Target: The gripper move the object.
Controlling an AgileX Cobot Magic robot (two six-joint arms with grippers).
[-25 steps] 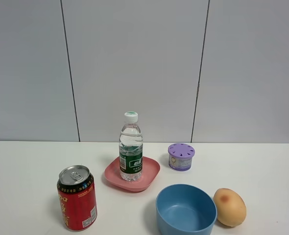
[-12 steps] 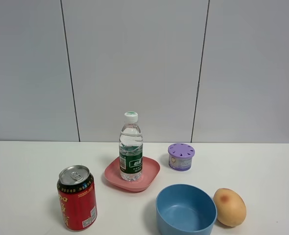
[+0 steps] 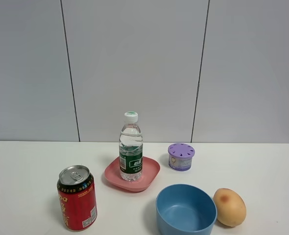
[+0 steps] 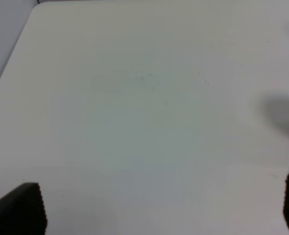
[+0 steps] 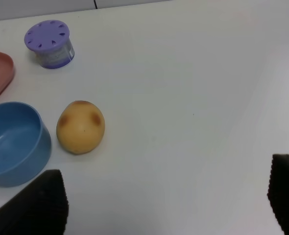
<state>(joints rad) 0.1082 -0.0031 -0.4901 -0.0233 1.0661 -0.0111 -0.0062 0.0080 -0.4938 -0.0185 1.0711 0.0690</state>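
The clear water bottle (image 3: 131,149) with a white cap and dark green label stands upright on a pink plate (image 3: 149,174) near the table's middle. No arm or gripper shows in the exterior high view. In the left wrist view my left gripper (image 4: 159,210) is open over bare white table, with only its black fingertips (image 4: 22,210) showing. In the right wrist view my right gripper (image 5: 169,200) is open and empty, its black fingertips (image 5: 41,200) wide apart. The bottle is out of both wrist views.
A red soda can (image 3: 77,198) stands front left. A blue bowl (image 3: 186,209) and a yellow-orange fruit (image 3: 229,207) sit front right, also in the right wrist view (image 5: 12,144) (image 5: 81,126). A purple-lidded container (image 3: 180,156) is right of the plate.
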